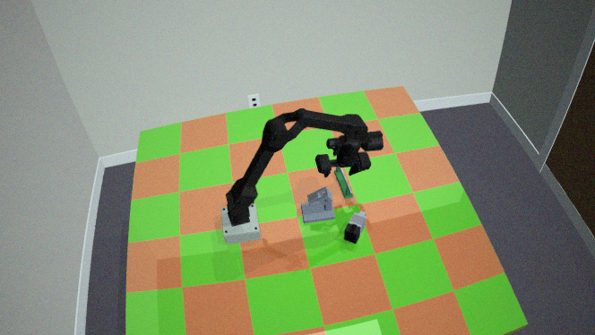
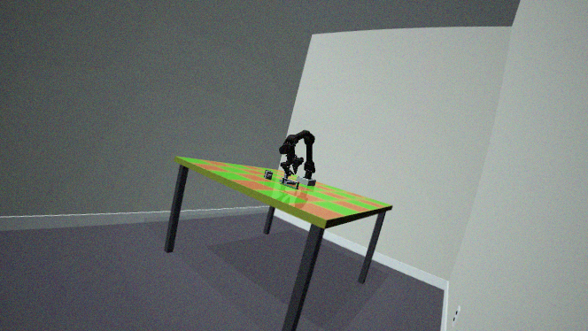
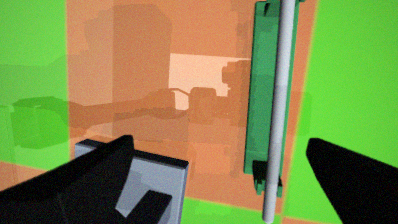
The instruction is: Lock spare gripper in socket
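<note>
The end effector (image 1: pixel 339 176) (image 3: pixel 221 144) is spread wide, pinching nothing. The pin (image 3: pixel 280 107), a smooth, straight grey rod, lies lengthwise along a green holder (image 1: pixel 343 184) (image 3: pixel 262 90) on the bench (image 1: pixel 345 287) (image 2: pixel 261 189), near the blue-grey mount (image 1: pixel 318 208) (image 3: pixel 162 172). No writing can be read.

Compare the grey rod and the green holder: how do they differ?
Colour: the rod is grey, the holder green.
Form: the rod is slim and round, the holder broader and flat-sided.
Lower end, wrist view: the rod runs past the holder's.
Shared: both long, roughly aligned, outside the open hand's grip.
</note>
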`<state>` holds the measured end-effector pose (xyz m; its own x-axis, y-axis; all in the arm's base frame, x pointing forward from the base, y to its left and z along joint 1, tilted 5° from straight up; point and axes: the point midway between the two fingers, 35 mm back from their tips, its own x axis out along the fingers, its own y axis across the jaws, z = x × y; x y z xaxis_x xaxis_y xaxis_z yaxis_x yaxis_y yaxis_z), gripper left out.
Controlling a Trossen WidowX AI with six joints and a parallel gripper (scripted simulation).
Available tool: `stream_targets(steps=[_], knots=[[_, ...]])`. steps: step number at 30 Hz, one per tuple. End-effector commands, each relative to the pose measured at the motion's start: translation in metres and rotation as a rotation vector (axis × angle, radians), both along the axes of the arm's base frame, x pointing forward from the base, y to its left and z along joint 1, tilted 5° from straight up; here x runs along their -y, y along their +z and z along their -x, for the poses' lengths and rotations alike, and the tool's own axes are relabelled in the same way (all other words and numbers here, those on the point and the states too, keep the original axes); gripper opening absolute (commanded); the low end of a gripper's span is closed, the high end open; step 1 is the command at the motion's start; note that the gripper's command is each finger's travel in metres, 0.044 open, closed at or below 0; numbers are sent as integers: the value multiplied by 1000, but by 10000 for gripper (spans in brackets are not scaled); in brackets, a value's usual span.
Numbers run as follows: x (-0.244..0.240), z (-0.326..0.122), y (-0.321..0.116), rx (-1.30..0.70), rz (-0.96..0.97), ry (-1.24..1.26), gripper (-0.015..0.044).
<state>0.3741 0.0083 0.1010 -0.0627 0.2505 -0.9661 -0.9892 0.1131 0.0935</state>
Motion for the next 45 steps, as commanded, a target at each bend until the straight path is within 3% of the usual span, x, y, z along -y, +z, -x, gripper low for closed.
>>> stream_targets(steps=[1,14,22,27,35,45], knots=[[0,1,11,2,0,0,440],[0,8,26,-33,-3,-3,440],[1,17,82,28,-3,-52,440],[3,16,78,27,-7,-51,440],[83,9,58,165,-360,-349,440],[200,44,56,548,-716,-693,440]])
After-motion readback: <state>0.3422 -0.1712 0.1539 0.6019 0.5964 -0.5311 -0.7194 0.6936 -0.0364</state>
